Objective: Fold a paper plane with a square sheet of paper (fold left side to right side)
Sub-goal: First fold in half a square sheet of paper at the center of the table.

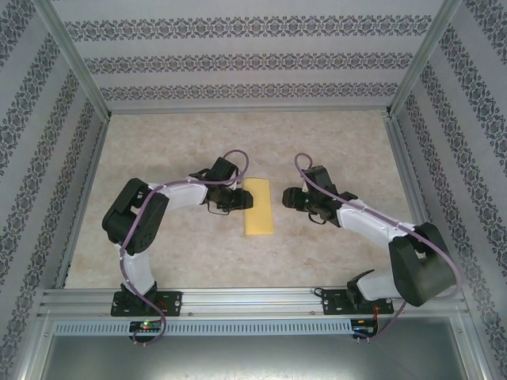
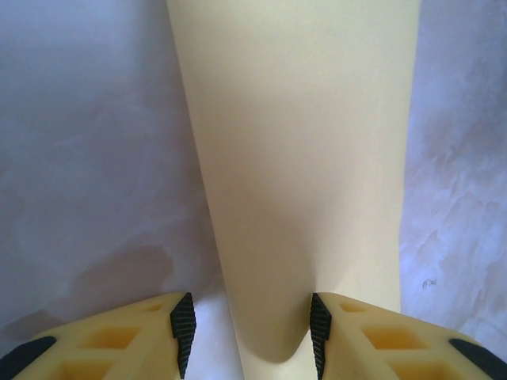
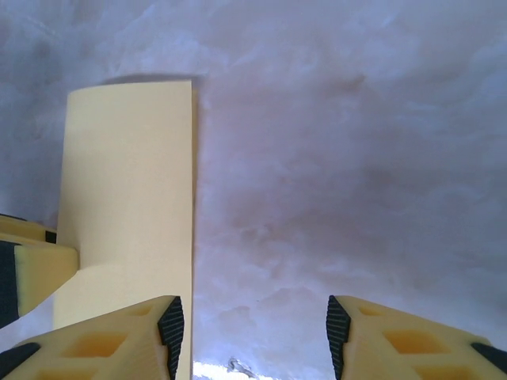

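The square sheet of paper [image 1: 257, 207] lies folded into a narrow bright-yellow rectangle at the middle of the table. My left gripper [image 1: 240, 198] sits at its left edge. In the left wrist view its jaws [image 2: 251, 313] stand apart around a raised, curved part of the sheet [image 2: 301, 158]; the right pad [image 2: 319, 328] touches it. My right gripper [image 1: 289, 198] hovers just right of the sheet, open, with bare table between its fingers [image 3: 253, 317]. In the right wrist view the sheet [image 3: 131, 198] lies left of the jaws, beside a left-gripper finger [image 3: 32, 273]. The paper plane is out of view.
The marbled beige table [image 1: 333, 142] is walled by patterned panels [image 1: 238, 55] at the back and sides. An aluminium rail [image 1: 253, 299] runs along the near edge by the arm bases.
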Available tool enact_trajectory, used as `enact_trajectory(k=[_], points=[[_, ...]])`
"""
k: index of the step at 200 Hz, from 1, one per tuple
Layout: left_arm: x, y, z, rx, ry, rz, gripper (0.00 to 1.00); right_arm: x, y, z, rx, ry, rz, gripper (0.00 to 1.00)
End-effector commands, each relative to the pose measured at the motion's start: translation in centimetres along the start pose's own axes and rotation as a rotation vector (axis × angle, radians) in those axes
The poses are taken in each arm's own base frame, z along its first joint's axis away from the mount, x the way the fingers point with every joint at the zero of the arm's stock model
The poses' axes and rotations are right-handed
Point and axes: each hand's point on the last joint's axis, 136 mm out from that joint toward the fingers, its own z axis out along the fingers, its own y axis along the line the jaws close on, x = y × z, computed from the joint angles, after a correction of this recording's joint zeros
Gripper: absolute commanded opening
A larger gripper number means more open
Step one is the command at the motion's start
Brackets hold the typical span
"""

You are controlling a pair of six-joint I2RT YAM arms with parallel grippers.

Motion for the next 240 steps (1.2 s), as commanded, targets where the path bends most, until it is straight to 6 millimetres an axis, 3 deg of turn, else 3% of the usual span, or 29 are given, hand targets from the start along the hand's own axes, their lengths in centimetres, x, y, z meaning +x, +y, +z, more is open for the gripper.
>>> enact_trajectory(k=[1,98,179,204,240], points=[[1.8,1.7,1.6,-0.091,0.064,0.024,0.47,-0.5,-1.4,-1.0,0.050,-0.044,-0.005,0.54],[2.0,2.2,1.8,-0.134,0.081,0.035,0.45,-0.7,-2.1,-2.3,0.062,-0.076,0.001,0.55],[2.0,2.5,2.1,-0.151,0.093,0.035,0.45,-0.9,-1.5,-2.6,0.036,-0.080,0.002,0.60],[2.1,2.7,2.2,-0.162,0.100,0.033,0.45,-1.1,-1.3,-3.0,0.021,-0.096,0.010,0.66],[2.1,2.9,2.3,-0.169,0.102,0.030,0.45,-1.4,-0.9,-3.5,-0.012,-0.120,0.026,0.87]])
